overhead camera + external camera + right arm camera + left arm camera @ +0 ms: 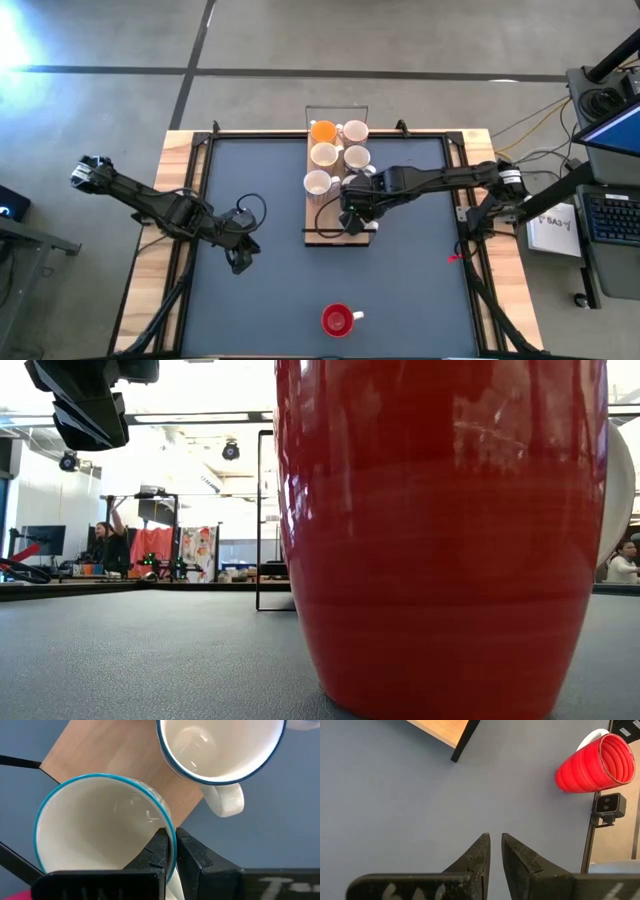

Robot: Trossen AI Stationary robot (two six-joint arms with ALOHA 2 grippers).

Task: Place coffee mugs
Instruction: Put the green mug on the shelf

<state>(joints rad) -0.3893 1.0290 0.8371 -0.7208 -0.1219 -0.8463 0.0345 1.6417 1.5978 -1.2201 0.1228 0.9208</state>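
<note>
A wooden board [335, 232] lies mid-table, with an orange mug [322, 130] and several white mugs [324, 155] standing upright at its far end. Over the board's near right part, my right gripper [356, 216] is shut on a white mug with a teal rim [100, 835]. Beside that mug stands one with a dark blue rim [220, 745]. A red mug [337, 320] stands alone near the table's near edge and fills the low view [440, 540]. My left gripper [495, 840] hangs over bare table left of the board, fingers nearly together with nothing between them. My right gripper pinches the teal-rimmed mug's wall at the rim [162, 815], one finger [157, 851] inside the cup and the other [195, 850] outside. The fingers come from above, slanting down. The mug's mouth faces up over the board [115, 755]; its base is hidden.
A black wire frame [336, 110] rises at the board's far end. The board's corner [442, 729] and a small camera on a stand [607, 805] beside the red mug [592, 765] show in the left wrist view. Dark table surface [260, 180] lies between the arms.
</note>
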